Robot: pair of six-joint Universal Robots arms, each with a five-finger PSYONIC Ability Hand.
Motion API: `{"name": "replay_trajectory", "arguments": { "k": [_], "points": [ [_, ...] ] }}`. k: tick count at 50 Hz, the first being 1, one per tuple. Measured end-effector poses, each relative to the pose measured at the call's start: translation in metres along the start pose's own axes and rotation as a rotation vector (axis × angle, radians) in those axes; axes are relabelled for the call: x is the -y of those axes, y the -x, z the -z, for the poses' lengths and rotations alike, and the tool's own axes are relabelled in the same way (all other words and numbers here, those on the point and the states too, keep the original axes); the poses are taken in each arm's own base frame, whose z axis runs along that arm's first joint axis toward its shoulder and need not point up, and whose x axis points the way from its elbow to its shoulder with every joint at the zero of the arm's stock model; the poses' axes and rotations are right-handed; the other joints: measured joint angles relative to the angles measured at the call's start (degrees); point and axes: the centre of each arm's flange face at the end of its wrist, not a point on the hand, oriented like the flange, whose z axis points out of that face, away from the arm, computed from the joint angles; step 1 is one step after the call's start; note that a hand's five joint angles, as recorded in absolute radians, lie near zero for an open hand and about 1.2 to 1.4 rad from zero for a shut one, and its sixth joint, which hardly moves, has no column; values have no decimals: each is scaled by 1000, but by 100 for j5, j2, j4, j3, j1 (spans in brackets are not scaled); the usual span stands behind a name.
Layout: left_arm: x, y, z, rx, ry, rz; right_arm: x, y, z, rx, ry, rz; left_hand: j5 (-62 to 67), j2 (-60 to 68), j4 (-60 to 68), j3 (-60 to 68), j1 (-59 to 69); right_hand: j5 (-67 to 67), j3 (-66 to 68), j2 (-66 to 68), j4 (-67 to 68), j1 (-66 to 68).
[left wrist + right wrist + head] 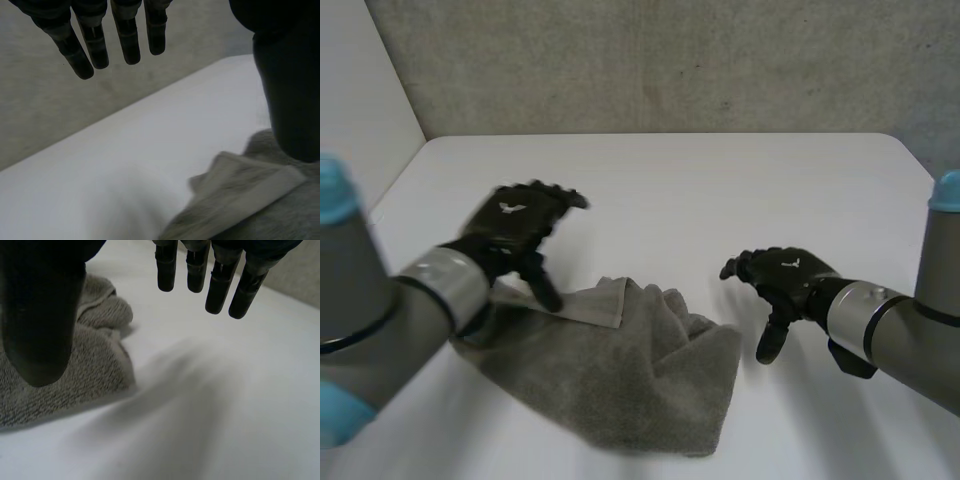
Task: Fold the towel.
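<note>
The grey terry-cloth towel (610,370) is lying rumpled on the white surface (720,190), toward its 6 o'clock side in the head view. It is bunched into loose ridges, and one hemmed corner is turning up at its 10 o'clock end. No clean fold is showing, so by my judgement the folding is hardly begun: the cloth is waiting to be spread flat, then doubled over.

The left robot hand (515,235) is hovering at the towel's 10 o'clock with fingers (127,40) straight and apart, gripping nothing. Its thumb is pointing down beside the hemmed corner (240,200), though I cannot tell whether it is touching.

The right robot hand (780,280) is hanging at the towel's 3 o'clock, just beside the bunched edge (75,385). Its fingers (220,285) are relaxed and spread, holding nothing.
</note>
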Motion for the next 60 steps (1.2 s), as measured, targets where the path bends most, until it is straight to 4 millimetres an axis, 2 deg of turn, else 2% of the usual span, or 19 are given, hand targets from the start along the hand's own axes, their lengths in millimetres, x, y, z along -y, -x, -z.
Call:
{"name": "replay_trajectory", "arguments": {
  "k": [8,15,21,27,31,33,35,39,45,50,53,60],
  "points": [
    [-33,-34,-40,-94,137,-13,-16,3,-11,25,55,-60,-2,0,0,-1,-2,1,0,0,0,0],
    [-53,-40,-64,-92,223,-19,-21,7,-12,39,69,-82,20,8,1,0,0,14,0,0,2,7],
    [-61,-39,-76,-85,249,-48,-27,10,-12,48,78,-85,314,130,49,125,106,270,33,43,37,114],
    [-68,-40,-80,-96,265,-116,-31,11,-13,52,86,-86,1553,1532,1493,1521,1564,2142,1880,1928,1962,2013],
    [-73,-43,-79,-97,283,-167,-33,11,-14,54,88,-84,3682,3854,3892,3910,3821,5443,5152,5225,5242,5297],
    [-73,-43,-79,-90,288,-185,-33,11,-14,55,86,-81,4552,4715,4768,4792,4615,6175,5896,5816,5983,6039],
    [-72,-43,-79,-79,288,-200,-32,12,-15,59,84,-78,5177,5268,5293,5388,5174,6259,6025,5820,6105,6086],
    [-61,-40,-81,-45,260,-220,-29,15,-18,81,72,-67,5832,5792,5830,5944,5688,6259,6027,5820,6108,6093],
    [-18,-31,-86,20,136,-222,-15,25,-23,150,22,-45,5947,5815,5831,5999,5772,6259,6027,5821,6109,6086],
    [20,-26,-83,49,22,-215,3,30,-25,190,-42,-31,5947,5816,5831,6014,5775,6259,6028,5896,6109,6092],
    [43,-23,-81,63,-50,-215,21,29,-26,194,-99,-34,5947,5831,5832,6017,5776,6259,6027,5896,6109,6093],
    [106,-14,-77,126,-283,-213,106,9,-24,141,-414,17,5975,5839,5832,6030,5779,6259,6028,5896,6112,6115]
  ]
}}
